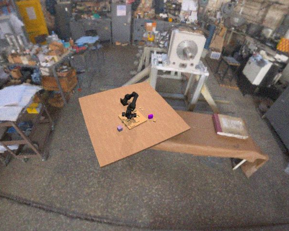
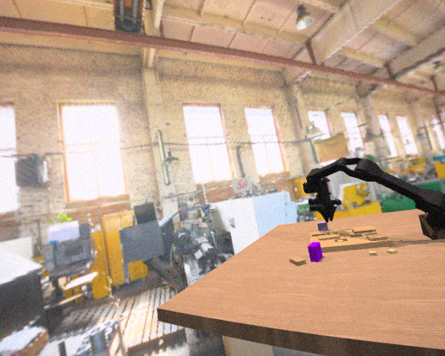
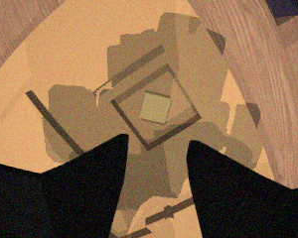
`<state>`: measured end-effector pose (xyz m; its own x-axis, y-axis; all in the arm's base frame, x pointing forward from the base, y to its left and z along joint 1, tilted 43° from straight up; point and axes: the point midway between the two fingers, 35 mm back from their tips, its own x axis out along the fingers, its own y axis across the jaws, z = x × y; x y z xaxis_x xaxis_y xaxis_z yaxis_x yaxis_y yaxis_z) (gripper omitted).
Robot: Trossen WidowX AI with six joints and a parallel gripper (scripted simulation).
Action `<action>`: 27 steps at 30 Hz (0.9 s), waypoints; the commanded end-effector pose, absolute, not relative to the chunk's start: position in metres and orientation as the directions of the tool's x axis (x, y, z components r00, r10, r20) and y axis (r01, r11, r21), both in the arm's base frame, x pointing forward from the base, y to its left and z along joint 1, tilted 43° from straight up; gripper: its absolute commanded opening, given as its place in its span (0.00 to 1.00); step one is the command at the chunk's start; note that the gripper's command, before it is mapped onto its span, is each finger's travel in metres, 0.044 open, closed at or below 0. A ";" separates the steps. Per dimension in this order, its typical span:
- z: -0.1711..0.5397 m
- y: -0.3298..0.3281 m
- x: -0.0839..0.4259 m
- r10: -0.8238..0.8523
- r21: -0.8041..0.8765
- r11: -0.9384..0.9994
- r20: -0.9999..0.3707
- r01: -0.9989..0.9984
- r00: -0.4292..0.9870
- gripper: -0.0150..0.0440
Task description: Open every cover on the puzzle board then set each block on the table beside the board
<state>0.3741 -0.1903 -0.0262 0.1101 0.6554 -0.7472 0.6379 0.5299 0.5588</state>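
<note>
The tan puzzle board lies on the table, its covers and tracks too small to tell apart in the top and exterior views. My gripper is partly open and empty, pointing down above the board. In the wrist view a small pale yellow-green block sits inside a dark-edged square well, just ahead of the fingertips. A bright purple block stands on the table beside the board. A lavender block rests on the table at the board's other side.
A flat tan piece lies near the purple block. Two smaller tan pieces, one here and one here, lie beside the board toward the arm's base. The arm's shadow covers much of the board.
</note>
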 end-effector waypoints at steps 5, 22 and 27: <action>-0.037 -0.182 0.376 0.653 0.552 0.528 -0.749 0.645 0.107 0.50; -0.051 -0.169 0.378 0.654 0.553 0.528 -0.749 0.644 0.107 0.50; -0.051 -0.169 0.378 0.654 0.553 0.528 -0.749 0.644 0.107 0.50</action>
<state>0.3772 -0.1688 -0.0518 0.1015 0.6531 -0.7504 0.6434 0.5322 0.5503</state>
